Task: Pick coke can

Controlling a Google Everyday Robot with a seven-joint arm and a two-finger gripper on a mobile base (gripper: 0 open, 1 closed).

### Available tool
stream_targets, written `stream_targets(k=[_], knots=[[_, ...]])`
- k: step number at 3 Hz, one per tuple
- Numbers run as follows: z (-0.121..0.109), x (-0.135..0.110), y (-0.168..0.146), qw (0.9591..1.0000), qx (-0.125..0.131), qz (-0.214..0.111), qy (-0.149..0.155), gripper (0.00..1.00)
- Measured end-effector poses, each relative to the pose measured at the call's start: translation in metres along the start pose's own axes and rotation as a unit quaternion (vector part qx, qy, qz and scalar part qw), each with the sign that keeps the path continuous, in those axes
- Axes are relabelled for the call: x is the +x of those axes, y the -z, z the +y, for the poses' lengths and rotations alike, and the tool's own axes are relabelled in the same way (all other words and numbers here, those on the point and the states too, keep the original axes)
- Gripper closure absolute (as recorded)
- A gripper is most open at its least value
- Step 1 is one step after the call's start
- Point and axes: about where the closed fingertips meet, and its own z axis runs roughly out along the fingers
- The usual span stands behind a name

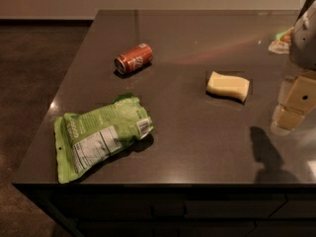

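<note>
The coke can (133,59) is a small red-orange can with a silver end and white markings. It lies on its side on the dark table (197,147), at the back left. My gripper (295,105) hangs at the right edge of the view above the table, far to the right of the can, with tan finger pads (301,97) showing. Nothing is seen between the fingers.
A green snack bag (101,135) lies flat near the table's front left corner. A yellow sponge (227,86) sits mid-table between can and gripper. One finger of my gripper shows at the back right. The floor drops off left of the table.
</note>
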Motion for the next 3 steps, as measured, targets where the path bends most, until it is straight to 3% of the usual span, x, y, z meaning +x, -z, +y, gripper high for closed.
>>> stream_targets(k=[2,3], knots=[[-0.012,-0.012,-0.008,0.9999,0.008,-0.011,-0.007,0.00],[-0.044,-0.040,-0.022,0.9992,0.025,-0.030,-0.002,0.00]])
